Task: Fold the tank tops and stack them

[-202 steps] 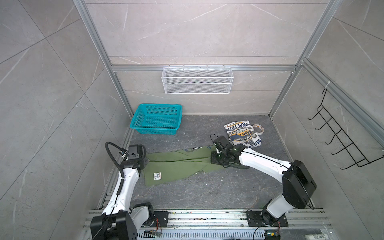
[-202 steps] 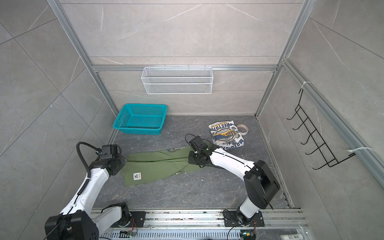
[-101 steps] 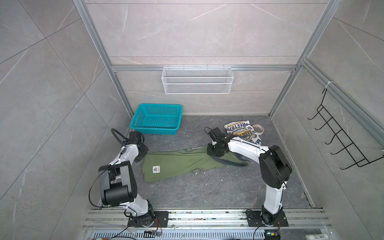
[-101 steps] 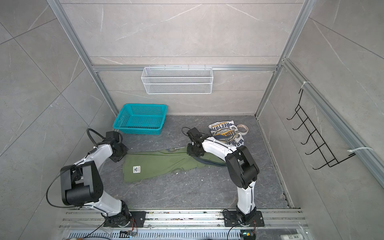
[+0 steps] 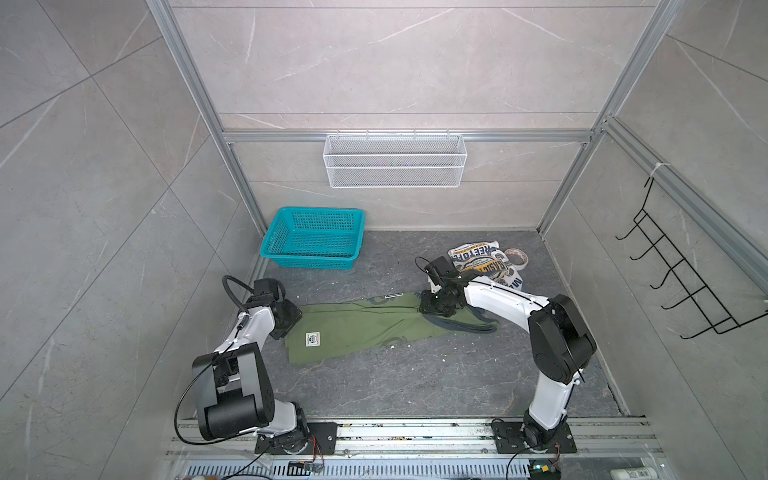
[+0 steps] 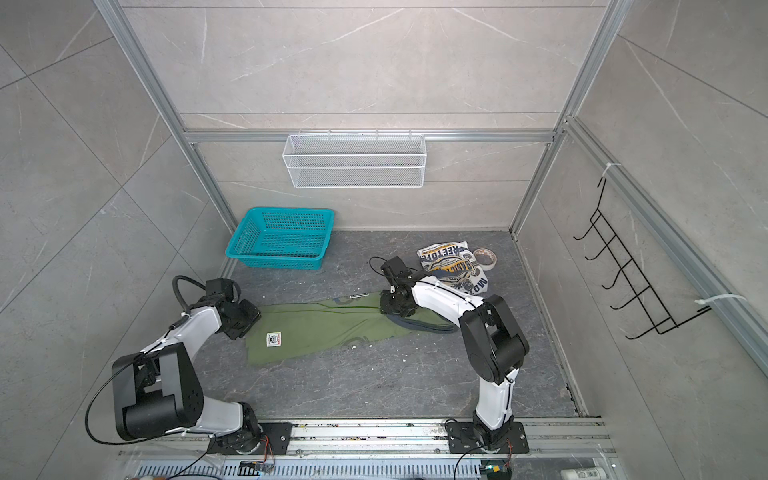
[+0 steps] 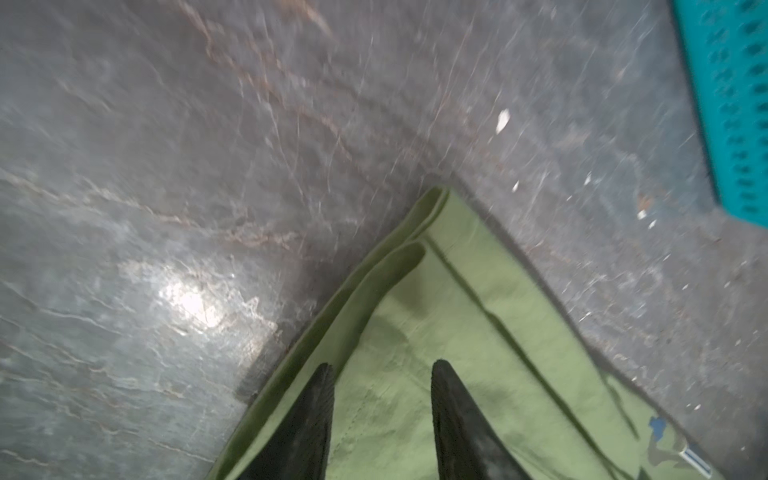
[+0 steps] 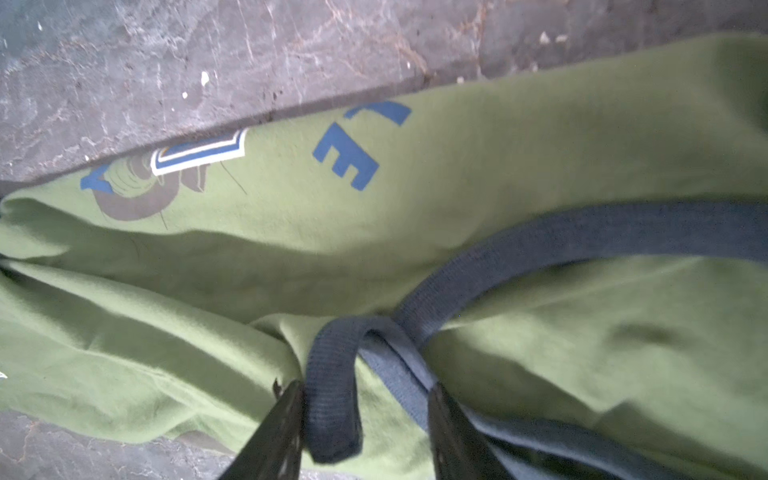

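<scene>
Newly let go of olive tank top (image 5: pixel 365 328), folded lengthwise across the middle of the table (image 5: pixel 415 386): found left fingers (image 7: pixel 316 415) apart over hem corner (image 7: pixel 428 208), right fingers (image 8: pixel 282 424) apart astride navy strap (image 8: pixel 332 395). Judged fold set; noted white tank top (image 5: pixel 482 266) near far right corner, stacking outstanding.

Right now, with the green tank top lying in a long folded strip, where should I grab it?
Probably the navy-trimmed strap end of the green tank top, from above with the right gripper: its open jaws straddle a raised strap loop, easier to pinch than the flat layered hem under the left gripper.
</scene>
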`<state>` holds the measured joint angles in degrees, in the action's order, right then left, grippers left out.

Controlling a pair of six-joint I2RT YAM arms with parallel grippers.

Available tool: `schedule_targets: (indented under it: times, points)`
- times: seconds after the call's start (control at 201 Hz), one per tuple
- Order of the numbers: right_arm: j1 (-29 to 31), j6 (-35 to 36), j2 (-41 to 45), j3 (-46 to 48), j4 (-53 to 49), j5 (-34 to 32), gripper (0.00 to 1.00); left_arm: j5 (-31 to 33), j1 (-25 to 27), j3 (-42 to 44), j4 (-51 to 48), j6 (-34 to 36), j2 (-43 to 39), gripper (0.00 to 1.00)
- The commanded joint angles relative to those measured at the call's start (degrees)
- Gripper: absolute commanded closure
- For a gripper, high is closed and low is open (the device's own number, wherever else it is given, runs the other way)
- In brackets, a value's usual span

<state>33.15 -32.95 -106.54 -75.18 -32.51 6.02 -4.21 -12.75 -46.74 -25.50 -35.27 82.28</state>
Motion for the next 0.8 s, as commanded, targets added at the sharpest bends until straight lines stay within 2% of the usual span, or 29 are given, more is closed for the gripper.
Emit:
schedule_targets:
  times: [0.0,0.085,0.552,0.642,0.796]
  points:
    - [0.3,0.4,1.2,1.6,1.1,1.0,0.5,-0.2,0.4,-0.7,0.1,2.4,0.1,0.57]
    - [0.3,0.1,1.4,2.2,1.7,1.2,0.5,1.5,0.4,-1.2,-0.2,3.2,0.7,0.54]
    - [0.2,0.0,1.7,3.0,1.9,1.4,0.5,0.5,0.4,-2.9,1.6,4.4,5.1,0.53]
    - [0.2,0.0,2.0,3.3,1.9,1.2,0.5,-0.1,0.4,-3.1,2.0,4.5,5.7,0.57]
    - [0.3,0.1,2.3,3.8,1.9,0.9,0.5,0.0,0.4,-2.9,2.3,4.3,4.5,0.73]
